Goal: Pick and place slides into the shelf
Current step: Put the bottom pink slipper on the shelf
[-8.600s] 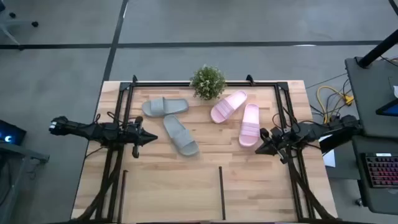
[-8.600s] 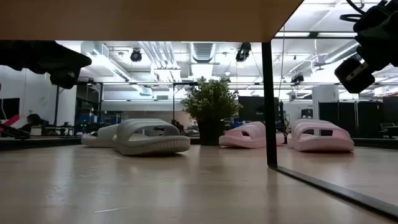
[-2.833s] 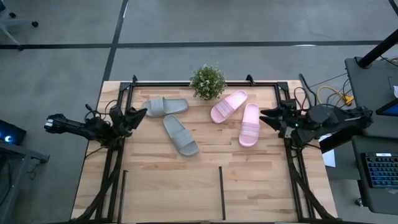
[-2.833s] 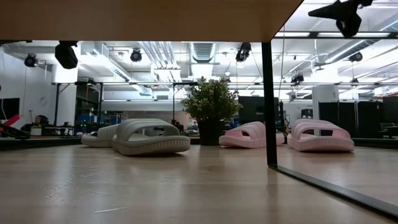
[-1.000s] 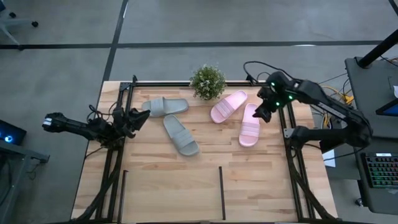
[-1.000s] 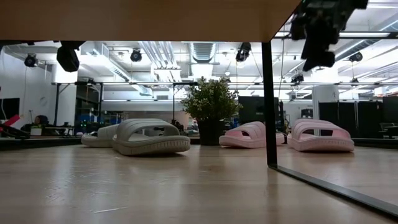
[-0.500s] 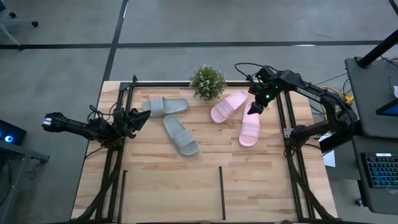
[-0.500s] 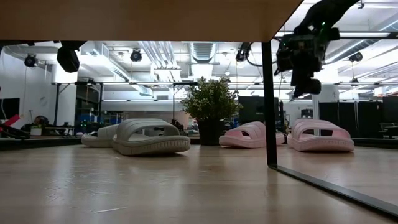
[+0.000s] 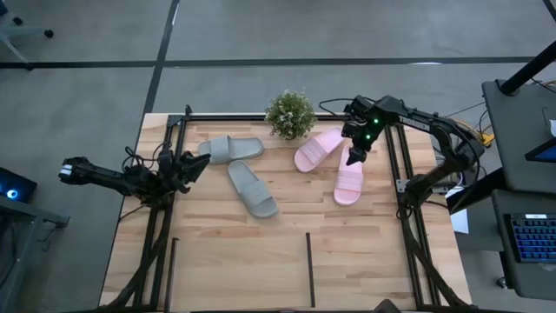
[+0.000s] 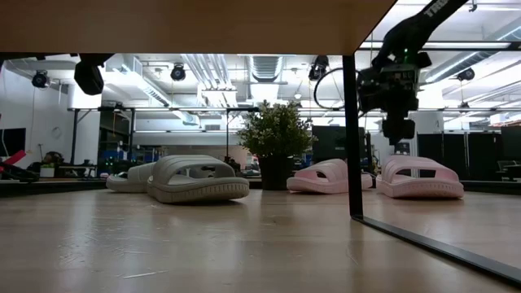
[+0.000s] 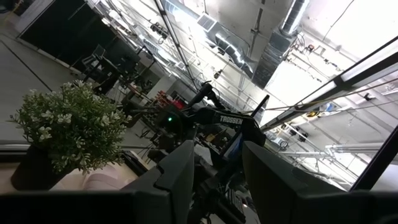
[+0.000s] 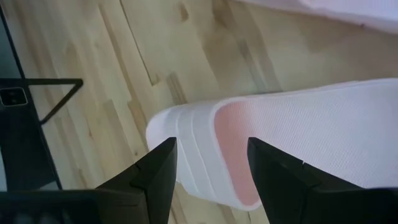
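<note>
Two pale pink slides lie flat on their soles at the table's far right, one (image 9: 319,148) slanted and one (image 9: 349,180) pointing far to near. Two grey-green slides (image 9: 230,149) (image 9: 253,189) lie flat at the far left. My right gripper (image 9: 354,156) is open and points down just above the far end (image 12: 205,134) of the nearer pink slide (image 10: 419,177), clear of it in the low view (image 10: 399,140). My left gripper (image 9: 201,163) is open and empty, held up by the table's left edge. The shelf's black bars (image 9: 309,269) stand near the front edge.
A small potted plant (image 9: 290,114) stands at the far edge between the two pairs. Black arm frames (image 9: 405,187) run along both sides of the table. In the low view a shelf upright (image 10: 352,134) stands under a wooden board (image 10: 203,24). Bare wood lies mid-table.
My right gripper has swung toward the table's far edge and come down, from beside the right frame to just above the far end of the nearer pink slide. The slides have not moved.
</note>
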`<move>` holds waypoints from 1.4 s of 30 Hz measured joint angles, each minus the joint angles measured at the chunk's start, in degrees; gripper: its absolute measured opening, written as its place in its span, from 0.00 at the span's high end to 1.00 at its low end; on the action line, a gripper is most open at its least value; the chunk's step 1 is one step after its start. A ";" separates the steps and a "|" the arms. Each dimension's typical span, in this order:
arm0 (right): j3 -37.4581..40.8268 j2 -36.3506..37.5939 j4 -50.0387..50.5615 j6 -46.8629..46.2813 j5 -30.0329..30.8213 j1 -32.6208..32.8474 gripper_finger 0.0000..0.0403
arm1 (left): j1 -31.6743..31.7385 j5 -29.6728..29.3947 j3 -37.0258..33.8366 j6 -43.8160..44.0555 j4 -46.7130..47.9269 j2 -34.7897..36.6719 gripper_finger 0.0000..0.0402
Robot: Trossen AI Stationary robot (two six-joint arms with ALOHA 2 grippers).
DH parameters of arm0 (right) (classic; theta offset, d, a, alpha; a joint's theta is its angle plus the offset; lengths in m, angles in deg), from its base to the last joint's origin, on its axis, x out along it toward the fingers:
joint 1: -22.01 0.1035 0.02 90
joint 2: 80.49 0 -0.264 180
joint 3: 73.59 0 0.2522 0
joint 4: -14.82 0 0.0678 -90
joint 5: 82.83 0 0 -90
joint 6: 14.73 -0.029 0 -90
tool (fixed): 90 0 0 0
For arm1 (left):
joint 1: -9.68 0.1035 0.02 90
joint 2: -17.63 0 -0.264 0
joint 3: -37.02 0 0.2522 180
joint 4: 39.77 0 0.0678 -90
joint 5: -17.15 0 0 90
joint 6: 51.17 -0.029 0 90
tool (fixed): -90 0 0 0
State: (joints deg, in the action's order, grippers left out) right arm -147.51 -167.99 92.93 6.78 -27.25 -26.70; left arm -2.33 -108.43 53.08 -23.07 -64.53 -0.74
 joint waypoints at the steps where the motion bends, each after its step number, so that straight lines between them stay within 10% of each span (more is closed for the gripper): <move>1: 0.02 -0.60 -0.02 0.25 -0.02 0.00 0.54 | 0.02 -0.10 0.00 0.00 0.02 0.02 0.69; 42: 7.34 -7.97 -0.14 12.18 -1.81 1.94 0.54 | 0.00 -2.68 -0.02 -1.86 0.02 0.02 0.69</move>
State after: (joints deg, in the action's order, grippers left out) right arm -140.17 -175.95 92.79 18.96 -29.06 -24.76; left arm -2.33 -111.11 53.06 -24.93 -64.50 -0.72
